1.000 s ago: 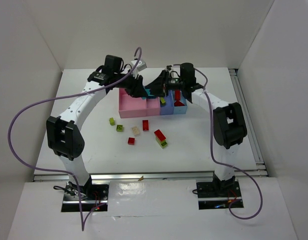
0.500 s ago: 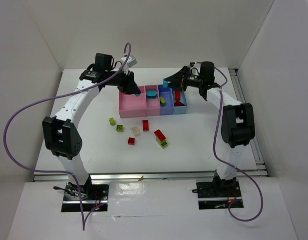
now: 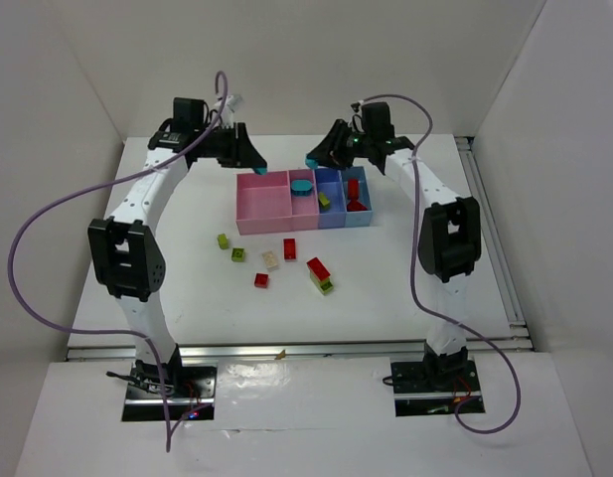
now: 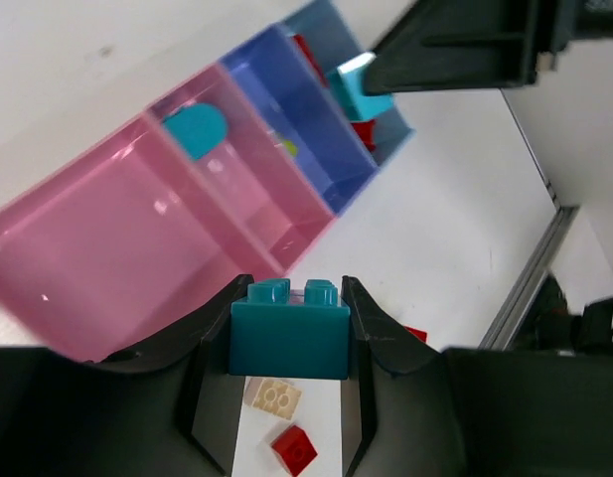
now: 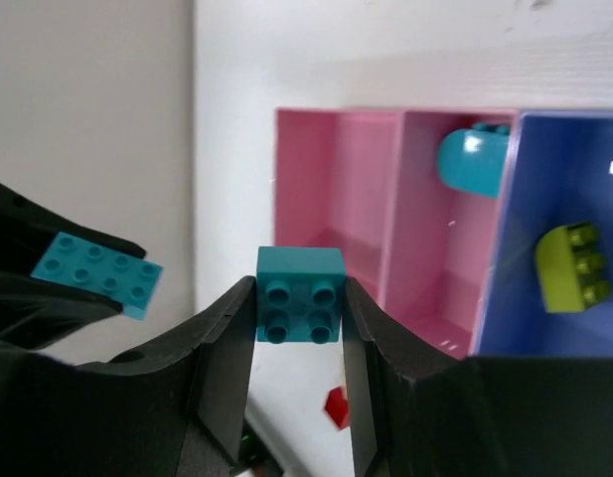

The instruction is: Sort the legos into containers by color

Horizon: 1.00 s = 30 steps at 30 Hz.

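My left gripper [image 3: 258, 165] is shut on a cyan brick [image 4: 289, 338], held above the back-left corner of the containers [image 3: 248, 217]. My right gripper [image 3: 313, 160] is shut on another cyan brick [image 5: 300, 298], above the back edge of the narrow pink bin [image 3: 305, 211]. That bin holds a rounded cyan piece [image 3: 302, 185]. The darker blue bin [image 3: 332, 214] holds a yellow-green brick [image 3: 324, 200]. The light blue bin [image 3: 358, 217] holds red bricks [image 3: 355, 193]. The wide pink bin [image 3: 261, 205] shows no bricks.
Loose bricks lie on the table in front of the bins: two yellow-green [image 3: 223, 240] [image 3: 238, 254], a beige one [image 3: 270, 260], two red [image 3: 289, 248] [image 3: 260, 280] and a red-on-green stack [image 3: 320, 275]. White walls enclose the table.
The two grippers were close together over the bins and have pulled apart, left going left and back, right going right, back and down. Each now carries a cyan brick.
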Each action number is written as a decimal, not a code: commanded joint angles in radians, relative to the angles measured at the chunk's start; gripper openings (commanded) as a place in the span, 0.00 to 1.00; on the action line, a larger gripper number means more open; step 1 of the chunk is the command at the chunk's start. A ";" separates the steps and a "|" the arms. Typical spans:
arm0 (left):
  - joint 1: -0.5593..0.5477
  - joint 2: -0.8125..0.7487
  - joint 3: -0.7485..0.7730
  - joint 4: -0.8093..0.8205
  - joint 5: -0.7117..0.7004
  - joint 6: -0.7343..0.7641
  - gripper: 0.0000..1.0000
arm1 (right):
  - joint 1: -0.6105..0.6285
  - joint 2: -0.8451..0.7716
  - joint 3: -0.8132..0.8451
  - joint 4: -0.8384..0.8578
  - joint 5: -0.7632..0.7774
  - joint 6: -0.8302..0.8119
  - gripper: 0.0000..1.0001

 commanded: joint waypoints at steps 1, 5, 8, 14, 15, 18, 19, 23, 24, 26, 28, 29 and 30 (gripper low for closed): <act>0.043 -0.044 -0.064 0.081 -0.070 -0.173 0.00 | 0.023 0.084 0.129 -0.213 0.183 -0.191 0.08; 0.044 -0.083 -0.098 0.112 -0.130 -0.201 0.00 | 0.065 0.149 0.208 -0.318 0.225 -0.253 0.09; 0.044 -0.074 -0.098 0.112 -0.130 -0.227 0.00 | 0.074 0.186 0.228 -0.327 0.236 -0.276 0.12; -0.004 -0.055 -0.078 0.089 -0.184 -0.229 0.00 | 0.095 0.224 0.300 -0.363 0.239 -0.306 0.50; -0.004 -0.055 -0.078 0.089 -0.193 -0.229 0.00 | 0.104 0.224 0.300 -0.373 0.250 -0.317 0.64; -0.025 -0.028 -0.067 0.079 -0.193 -0.238 0.00 | 0.104 0.213 0.320 -0.393 0.260 -0.317 0.74; -0.036 -0.006 -0.046 0.066 -0.193 -0.238 0.00 | 0.104 0.213 0.320 -0.402 0.260 -0.317 0.74; -0.091 0.023 -0.023 0.066 -0.193 -0.238 0.00 | 0.085 0.088 0.253 -0.363 0.293 -0.317 0.68; -0.102 0.032 -0.023 0.066 -0.210 -0.238 0.00 | 0.084 0.059 0.231 -0.363 0.293 -0.317 0.66; -0.122 0.046 -0.009 0.066 -0.219 -0.238 0.00 | 0.074 -0.032 0.172 -0.350 0.335 -0.317 0.62; -0.150 0.076 0.023 0.066 -0.228 -0.248 0.00 | 0.060 -0.098 0.118 -0.341 0.403 -0.317 0.61; -0.168 0.089 0.034 0.066 -0.228 -0.259 0.00 | 0.049 -0.162 0.055 -0.341 0.427 -0.317 0.59; -0.179 0.103 0.044 0.066 -0.248 -0.259 0.00 | 0.040 -0.193 0.021 -0.332 0.450 -0.317 0.59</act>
